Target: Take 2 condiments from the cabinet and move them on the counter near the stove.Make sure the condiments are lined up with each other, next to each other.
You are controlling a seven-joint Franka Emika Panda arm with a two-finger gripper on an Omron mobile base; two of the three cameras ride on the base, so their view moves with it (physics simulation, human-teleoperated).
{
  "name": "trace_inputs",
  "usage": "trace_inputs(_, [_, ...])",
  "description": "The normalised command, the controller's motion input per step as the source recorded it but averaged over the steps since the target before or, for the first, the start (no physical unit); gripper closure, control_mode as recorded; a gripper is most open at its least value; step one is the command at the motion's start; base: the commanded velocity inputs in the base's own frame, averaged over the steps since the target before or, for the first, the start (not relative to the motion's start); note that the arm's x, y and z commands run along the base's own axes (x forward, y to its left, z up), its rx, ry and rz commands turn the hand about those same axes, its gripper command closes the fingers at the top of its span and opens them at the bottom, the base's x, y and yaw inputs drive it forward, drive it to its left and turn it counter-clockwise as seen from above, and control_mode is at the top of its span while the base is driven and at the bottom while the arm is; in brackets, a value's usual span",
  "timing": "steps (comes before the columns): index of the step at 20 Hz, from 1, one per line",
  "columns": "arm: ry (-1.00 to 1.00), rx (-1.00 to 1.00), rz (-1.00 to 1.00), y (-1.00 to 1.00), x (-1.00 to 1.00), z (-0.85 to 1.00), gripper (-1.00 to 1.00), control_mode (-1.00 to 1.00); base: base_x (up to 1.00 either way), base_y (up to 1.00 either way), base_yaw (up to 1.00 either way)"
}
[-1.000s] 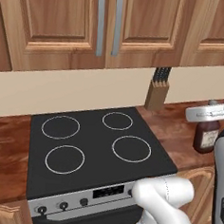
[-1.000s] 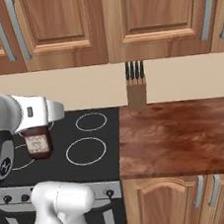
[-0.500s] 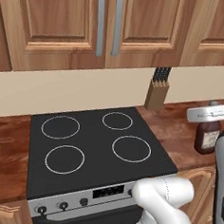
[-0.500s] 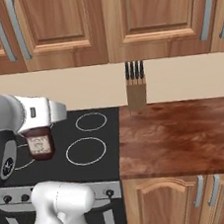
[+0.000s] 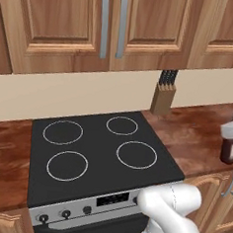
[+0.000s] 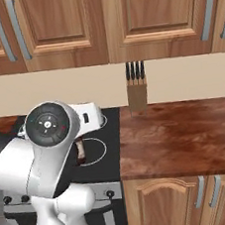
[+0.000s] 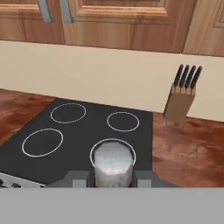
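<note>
Bottle [image 5: 231, 146] gripped, view shifted left since

Glossy white rounded arm [image 6: 46, 167] segments, a dark round joint cap with small red and teal marks.

A: The dark brown sauce bottle [image 5: 231, 147] is cut off at the left base view's right edge.

B: In the right base view, the white arm [image 6: 50, 137] hides most of it.
</note>
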Motion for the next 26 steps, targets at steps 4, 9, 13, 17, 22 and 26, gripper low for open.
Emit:
trace_inputs(4, [-0.01, 0.0, 0.41, -0.35, 0.56, -0.46, 1.0, -1.0, 0.0, 0.0, 0.0])
trace_inputs(9, [0.0, 0.0, 0.34, -0.21, 0.69, -0.42, 1.0, -1.0, 0.0, 0.0, 0.0])
trace_inputs(13, [0.0, 0.03, 0.2, -0.01, 0.63, -0.36, 1.0, -1.0, 0.0, 0.0, 0.0])
trace_inputs(17, [0.0, 0.03, 0.07, 0.0, 0.46, -0.35, 1.0, -1.0, 0.0, 0.0, 0.0])
trace_inputs(22, [0.0, 0.01, -0.06, 0.0, 0.38, -0.34, 1.0, -1.0, 0.0, 0.0, 0.0])
trace_inputs(26, [0.0, 0.0, -0.17, 0.0, 0.27, -0.39, 1.0, -1.0, 0.0, 0.0, 0.0])
